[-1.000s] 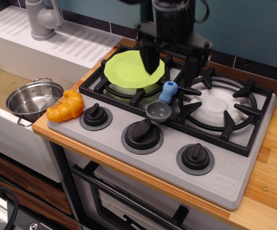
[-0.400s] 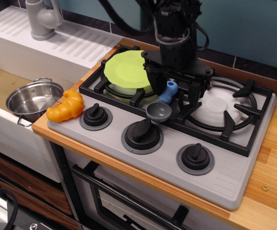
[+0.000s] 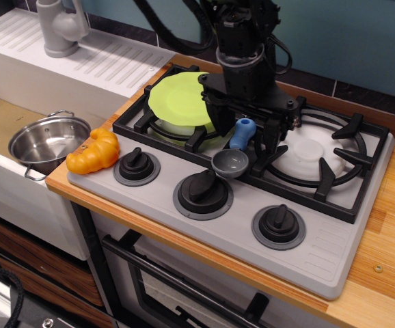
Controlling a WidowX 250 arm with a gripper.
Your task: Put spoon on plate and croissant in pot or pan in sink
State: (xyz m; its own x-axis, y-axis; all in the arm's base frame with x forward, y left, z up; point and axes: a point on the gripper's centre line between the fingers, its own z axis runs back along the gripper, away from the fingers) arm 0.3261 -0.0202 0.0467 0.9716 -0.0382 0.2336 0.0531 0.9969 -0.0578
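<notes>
Spoon (image 3: pixel 234 152) first: grey bowl resting on the stove's front edge between the burners, light-blue handle pointing up toward 12 o'clock, propped against the grate. Gripper (image 3: pixel 242 137) down right over that handle, jaws spread wide, one dark finger at 9 o'clock of the handle and the other at 3 o'clock, nothing clamped yet. Whether a pad already touches the handle: can't tell from here.

Plate (image 3: pixel 181 98) at 10 o'clock from the spoon, lime green, flat on the left burner grate, partly hidden behind the arm.

Further out at 9 o'clock, croissant (image 3: pixel 94 151) perched on the counter corner, just beside the pot (image 3: pixel 48 142), which sits in the sink (image 3: pixel 6 121).

Step in hand, by the look of it: the spoon pick-up. Next move calls for closing squarely on the stubby handle, lifting clear of the grate, then a short carry toward 10 o'clock. Croissant untouched.
</notes>
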